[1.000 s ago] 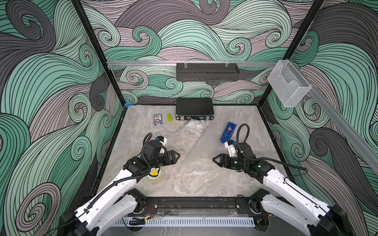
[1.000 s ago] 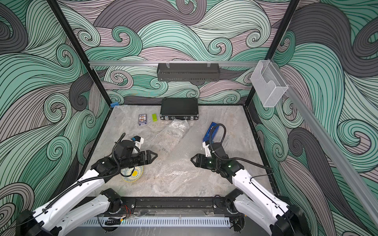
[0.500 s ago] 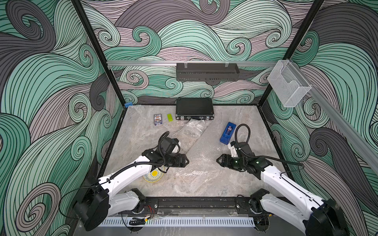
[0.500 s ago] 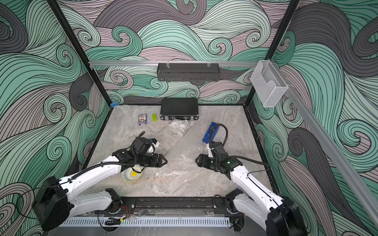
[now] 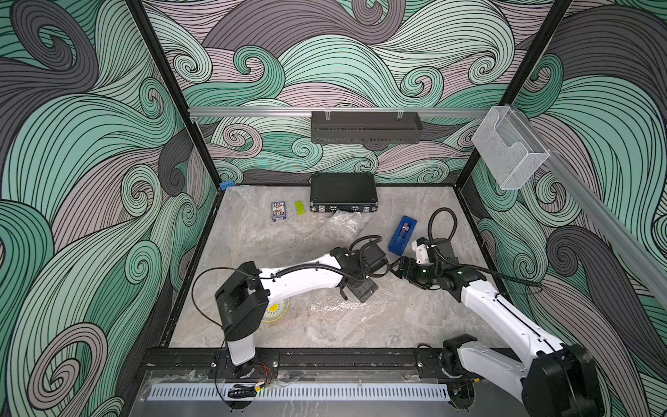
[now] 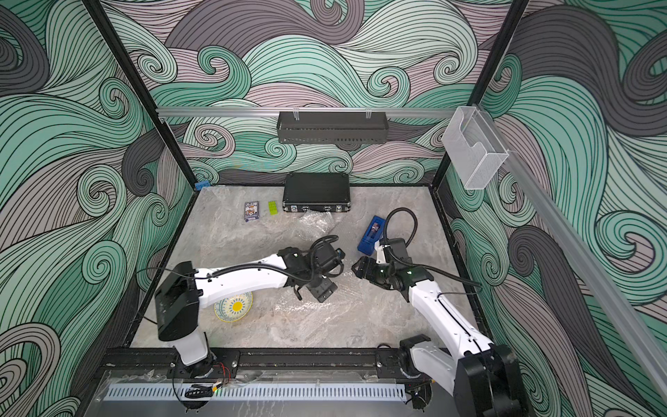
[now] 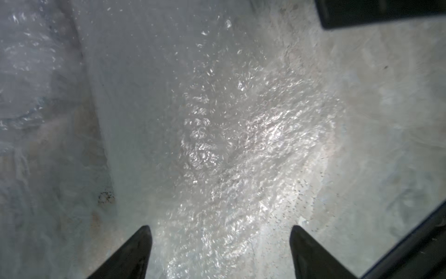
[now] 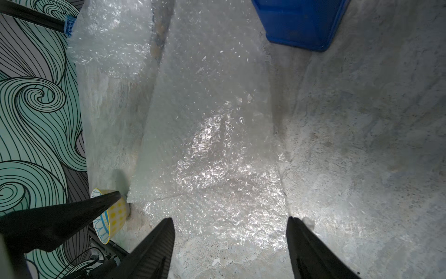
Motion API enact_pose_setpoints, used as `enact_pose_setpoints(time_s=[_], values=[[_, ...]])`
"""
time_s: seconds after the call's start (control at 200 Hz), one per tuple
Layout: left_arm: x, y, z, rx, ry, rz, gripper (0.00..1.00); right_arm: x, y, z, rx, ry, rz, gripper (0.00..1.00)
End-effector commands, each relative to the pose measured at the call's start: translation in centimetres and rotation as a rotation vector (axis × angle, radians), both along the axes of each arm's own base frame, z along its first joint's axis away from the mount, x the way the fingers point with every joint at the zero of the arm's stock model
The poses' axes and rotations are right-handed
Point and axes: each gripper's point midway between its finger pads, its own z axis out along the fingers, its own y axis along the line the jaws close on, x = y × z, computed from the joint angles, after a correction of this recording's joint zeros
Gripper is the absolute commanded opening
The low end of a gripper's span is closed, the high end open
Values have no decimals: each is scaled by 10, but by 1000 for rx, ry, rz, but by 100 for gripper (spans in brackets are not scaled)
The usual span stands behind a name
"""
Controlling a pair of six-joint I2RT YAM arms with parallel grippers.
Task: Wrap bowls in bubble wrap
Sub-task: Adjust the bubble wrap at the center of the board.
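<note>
The left gripper (image 7: pixel 219 233) stands wide apart with nothing between its fingers. The right gripper (image 8: pixel 229 221) is spread wide too and holds nothing. In both top views the two face each other, tips near one another.

A flat sheet of bubble wrap (image 5: pixel 339 306) lies spread on the table (image 5: pixel 252 245) directly beneath both grippers. The left wrist view is blurred, but no fingertip touches the plastic. A second, crumpled wad of bubble wrap (image 6: pixel 314 223) lies beyond the left gripper toward the back wall, apart from it. Whether anything is inside it cannot be made out.

The cream bowl (image 6: pixel 234 306) with the yellow rim sits upright well behind the left gripper, back under that arm's white link, which partly covers it. In the right wrist view the bowl shows past one of the left gripper's fingers (image 8: pixel 72 215), just beside a corner of the flat sheet.

A blue box (image 5: pixel 402 234) lies just beside the right gripper, on its far side. Something small and dark shows in its middle, too small to name. A black case (image 5: pixel 343 191) sits closed against the back wall, well beyond both grippers. Above it a black rack (image 5: pixel 366 128) hangs on the wall rail, and its front hides whatever it holds. A white mesh holder (image 5: pixel 509 155) hangs on the side rail, high and well off from the right gripper.
</note>
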Motion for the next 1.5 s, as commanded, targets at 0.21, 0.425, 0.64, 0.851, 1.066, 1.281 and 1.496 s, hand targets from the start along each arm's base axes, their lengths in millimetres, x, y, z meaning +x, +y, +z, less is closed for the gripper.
enact_pose_setpoints(time_s=[0.21,0.425,0.64,0.851,1.066,1.281,1.496], values=[[37,18,-17,433,-275,-145,89,-4,-1,2,30,2,13,77],[61,8,-20,424,-373,-137,70,-6,-1,3,41,-4,15,77],[71,11,14,290,-427,-15,0,-8,-3,2,33,-9,12,77],[64,43,57,-114,-264,258,0,-7,-4,4,31,-22,9,77],[56,102,83,-708,23,625,0,-10,-2,3,44,-24,25,75],[35,133,35,-1026,240,947,0,-20,20,-7,54,4,109,73],[19,130,16,-1153,387,1059,0,-51,57,-22,-24,44,212,74]])
